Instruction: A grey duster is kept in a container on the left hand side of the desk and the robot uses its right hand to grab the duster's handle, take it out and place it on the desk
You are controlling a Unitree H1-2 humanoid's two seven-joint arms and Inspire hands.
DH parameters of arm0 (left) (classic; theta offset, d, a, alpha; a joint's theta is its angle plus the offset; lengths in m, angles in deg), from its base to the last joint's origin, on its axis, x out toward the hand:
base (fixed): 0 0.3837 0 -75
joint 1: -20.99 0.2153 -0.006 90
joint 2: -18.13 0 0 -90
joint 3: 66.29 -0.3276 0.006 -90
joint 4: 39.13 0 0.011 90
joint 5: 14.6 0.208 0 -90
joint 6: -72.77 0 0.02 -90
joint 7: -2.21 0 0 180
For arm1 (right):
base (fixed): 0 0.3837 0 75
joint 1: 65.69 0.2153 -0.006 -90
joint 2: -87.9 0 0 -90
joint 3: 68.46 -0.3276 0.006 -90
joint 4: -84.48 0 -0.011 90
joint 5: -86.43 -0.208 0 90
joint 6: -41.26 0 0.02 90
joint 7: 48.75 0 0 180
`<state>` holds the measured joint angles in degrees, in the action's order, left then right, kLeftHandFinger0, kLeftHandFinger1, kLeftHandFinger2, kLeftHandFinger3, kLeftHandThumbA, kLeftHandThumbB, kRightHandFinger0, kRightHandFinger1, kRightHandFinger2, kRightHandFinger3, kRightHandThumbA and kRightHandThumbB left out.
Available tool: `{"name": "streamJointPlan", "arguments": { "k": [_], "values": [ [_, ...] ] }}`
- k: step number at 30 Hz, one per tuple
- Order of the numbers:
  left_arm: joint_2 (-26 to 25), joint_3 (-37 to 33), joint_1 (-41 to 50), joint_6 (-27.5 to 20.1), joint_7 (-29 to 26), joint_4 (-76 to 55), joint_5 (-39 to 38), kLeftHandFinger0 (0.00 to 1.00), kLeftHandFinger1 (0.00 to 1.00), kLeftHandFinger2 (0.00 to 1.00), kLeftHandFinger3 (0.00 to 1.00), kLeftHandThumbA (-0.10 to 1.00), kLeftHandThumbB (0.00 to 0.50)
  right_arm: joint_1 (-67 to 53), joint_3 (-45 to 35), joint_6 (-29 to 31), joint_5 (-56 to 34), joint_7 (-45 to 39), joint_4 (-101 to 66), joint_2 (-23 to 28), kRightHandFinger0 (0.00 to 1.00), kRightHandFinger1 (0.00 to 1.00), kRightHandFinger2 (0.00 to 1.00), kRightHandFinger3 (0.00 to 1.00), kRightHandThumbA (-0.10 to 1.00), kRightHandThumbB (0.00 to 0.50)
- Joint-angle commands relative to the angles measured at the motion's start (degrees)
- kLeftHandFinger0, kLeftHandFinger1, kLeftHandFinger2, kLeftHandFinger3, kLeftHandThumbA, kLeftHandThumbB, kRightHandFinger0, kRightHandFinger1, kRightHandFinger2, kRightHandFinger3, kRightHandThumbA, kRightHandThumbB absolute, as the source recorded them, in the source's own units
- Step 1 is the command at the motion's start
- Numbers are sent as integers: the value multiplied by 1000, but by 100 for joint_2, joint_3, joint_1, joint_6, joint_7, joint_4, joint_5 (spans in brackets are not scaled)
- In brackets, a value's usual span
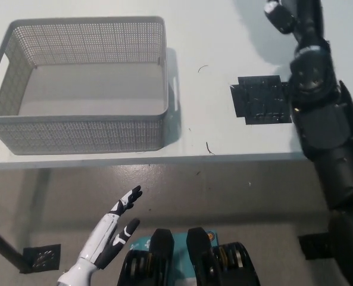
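The grey mesh container (81, 134) stands on the left of the white desk (212, 36) with nothing inside it. No part of the grey duster shows in this picture. My black right arm reaches up the right side, and my right hand (281, 13) sits at the top edge, partly cut off by the frame. What it holds lies outside the picture. My white left hand (113, 229) hangs open below the desk's front edge at the lower left, holding nothing.
A black square patch (259, 99) lies on the desk just left of my right forearm. The desk's front edge (182, 159) runs across the middle of the picture, with grey floor below it. A dark stand foot (42, 258) sits at the lower left.
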<state>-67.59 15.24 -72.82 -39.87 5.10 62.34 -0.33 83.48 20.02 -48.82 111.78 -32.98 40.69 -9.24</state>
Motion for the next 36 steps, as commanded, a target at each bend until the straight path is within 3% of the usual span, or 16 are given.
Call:
{"name": "streamJointPlan", "arguments": {
  "k": [1,3,5,10,16,19,22,24,27,29,30,31,32,33,34,36],
  "values": [
    [-119,108,55,-76,-21,-227,-25,1000,1000,1000,1000,992,139,-63,518,570,343,37,-123,505,0,189,659,606,-100,154],
    [-123,115,92,-49,-21,-263,-18,1000,1000,1000,1000,995,140,-217,750,556,485,8,-184,679,0,186,619,565,-100,177],
    [-127,125,122,-48,-10,-279,-38,1000,1000,1000,1000,1000,139,-427,1034,671,578,-151,-276,927,0,163,589,573,-100,167],
    [-117,164,168,-31,-25,-311,-36,1000,1000,1000,1000,1000,135,-787,1376,869,547,-285,-329,1329,0,182,589,577,-100,182],
    [-108,217,186,-33,-28,-318,-50,1000,1000,1000,1000,1000,135,-1077,1480,912,527,-300,-300,1692,0,279,753,824,-100,143],
    [-90,235,183,-18,-12,-303,-75,1000,1000,1000,1000,1000,146,-1097,1571,848,618,-411,-363,1880,0,321,779,846,-100,103],
    [-82,234,181,22,-4,-326,-49,1000,1000,1000,1000,1000,156,-1056,1805,898,885,-451,-368,2076,19,414,858,885,-100,127],
    [-76,235,179,-2,-14,-309,-37,1000,1000,1000,1000,1000,143,-1035,2161,1063,1362,-281,-393,2296,0,421,858,900,-100,166],
    [-76,239,163,0,-20,-301,-28,1000,1000,1000,1000,1000,140,-967,2508,1328,1697,-35,-317,2485,0,321,748,783,-100,212],
    [-91,236,135,0,-12,-305,-6,1000,1000,1000,1000,1000,142,-933,2756,1548,1929,111,-350,2645,0,251,681,587,-100,249],
    [-97,233,123,-43,-16,-279,0,1000,1000,1000,1000,1000,137,-930,2888,1579,2064,51,-495,2733,0,247,667,684,-100,285],
    [-99,229,95,-48,-8,-261,-5,1000,1000,1000,1000,1000,143,-901,3026,1602,2243,54,-587,2810,0,150,459,705,-100,335],
    [-101,227,82,-44,5,-259,-22,1000,1000,1000,1000,1000,143,-862,3182,1618,2422,38,-624,2873,0,97,375,655,-100,337],
    [-102,228,78,-55,9,-253,-35,1000,1000,1000,1000,1000,141,-842,3256,1635,2473,37,-620,2892,0,14,251,519,-100,334],
    [-103,228,75,-69,11,-245,-45,1000,1000,1000,1000,1000,140,-833,3284,1655,2477,50,-605,2894,0,3,218,471,-100,333],
    [-97,236,70,-93,10,-225,-81,1000,1000,1000,1000,1000,139,-812,3344,1594,2468,-91,-608,2868,0,1,177,234,-35,283]
  ]
}}
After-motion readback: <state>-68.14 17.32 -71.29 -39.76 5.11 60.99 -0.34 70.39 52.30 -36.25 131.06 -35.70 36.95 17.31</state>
